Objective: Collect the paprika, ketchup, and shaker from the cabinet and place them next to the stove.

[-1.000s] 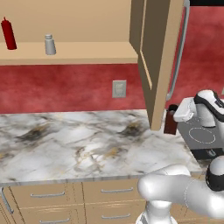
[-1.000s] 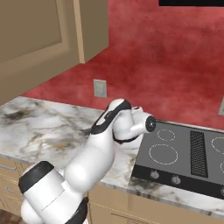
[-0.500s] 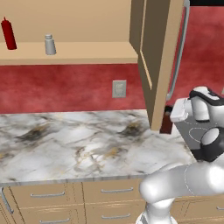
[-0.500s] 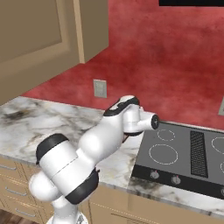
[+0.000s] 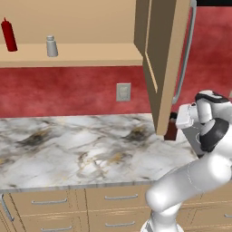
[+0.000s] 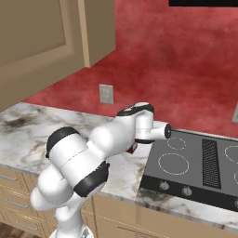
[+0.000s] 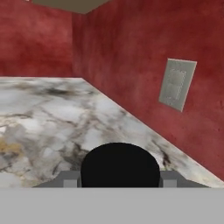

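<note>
Paprika [image 5: 171, 130] stands low on the table [image 5: 68, 149], just under the lower edge of the cabinet's [image 5: 68, 18] open door [image 5: 165, 59]. The gripper [image 7: 120, 178] is clamped on its black cap. Whether the jar rests on the table or hangs just clear of it cannot be told.

Ketchup [image 5: 9, 35] and shaker [image 5: 52, 46] stand on the cabinet shelf [image 5: 90, 55], well left of the door. The ketchup is at the far left and the shaker near it on the right, the two apart. A wall outlet [image 5: 123, 91] sits on the red wall below the shelf, left of the door.

Obstructions: in the left base view the open door hangs in front of the paprika and hides its left part. In the right base view the arm's own links cover the jar, leaving a small red patch [image 6: 133, 148] below the wrist.

Differences between views: the right base view shows the stove [image 6: 186, 162], set into the table to the right of the cabinet, with the paprika close to its left edge. The left base view shows the shelf and the two bottles on it. The hand view looks down over the round cap [image 7: 120, 159], with a grey finger pad [image 7: 70, 179] at each side, marble table beyond and the outlet [image 7: 177, 85] on the wall to the right.
</note>
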Controlling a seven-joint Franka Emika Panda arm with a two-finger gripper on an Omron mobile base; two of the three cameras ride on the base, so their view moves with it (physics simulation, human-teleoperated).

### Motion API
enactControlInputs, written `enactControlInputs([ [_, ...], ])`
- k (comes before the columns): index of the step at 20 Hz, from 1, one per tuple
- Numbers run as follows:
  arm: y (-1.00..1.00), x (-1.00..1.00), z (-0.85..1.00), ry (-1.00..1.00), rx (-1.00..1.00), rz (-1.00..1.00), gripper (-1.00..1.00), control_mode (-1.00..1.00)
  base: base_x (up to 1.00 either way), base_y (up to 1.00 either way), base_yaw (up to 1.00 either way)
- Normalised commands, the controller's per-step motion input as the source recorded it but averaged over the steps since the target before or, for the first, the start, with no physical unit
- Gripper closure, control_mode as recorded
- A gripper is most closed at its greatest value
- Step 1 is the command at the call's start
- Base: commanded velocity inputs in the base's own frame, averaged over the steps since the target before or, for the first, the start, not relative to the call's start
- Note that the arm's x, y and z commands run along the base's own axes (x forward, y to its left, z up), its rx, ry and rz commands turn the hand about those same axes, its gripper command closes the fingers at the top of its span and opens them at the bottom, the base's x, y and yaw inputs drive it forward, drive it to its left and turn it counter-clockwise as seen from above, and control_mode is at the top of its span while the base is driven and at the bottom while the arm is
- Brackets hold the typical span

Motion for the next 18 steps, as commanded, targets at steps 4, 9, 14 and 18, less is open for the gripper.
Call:
enactControlInputs([
  [4, -0.04, 0.15, -0.16, 0.0, 0.0, 0.03, 1.0, -1.0, 0.0, 0.0, 0.0],
  [9, -0.05, 0.22, -0.14, 0.0, 0.0, 0.03, 1.0, -1.0, 0.0, 0.0, 0.0],
  [14, -0.08, 0.25, -0.15, 0.0, 0.0, 0.04, 1.0, -1.0, 0.0, 0.0, 0.0],
  [18, -0.01, 0.01, -0.34, 0.0, 0.0, 0.02, 1.0, -1.0, 0.0, 0.0, 0.0],
])
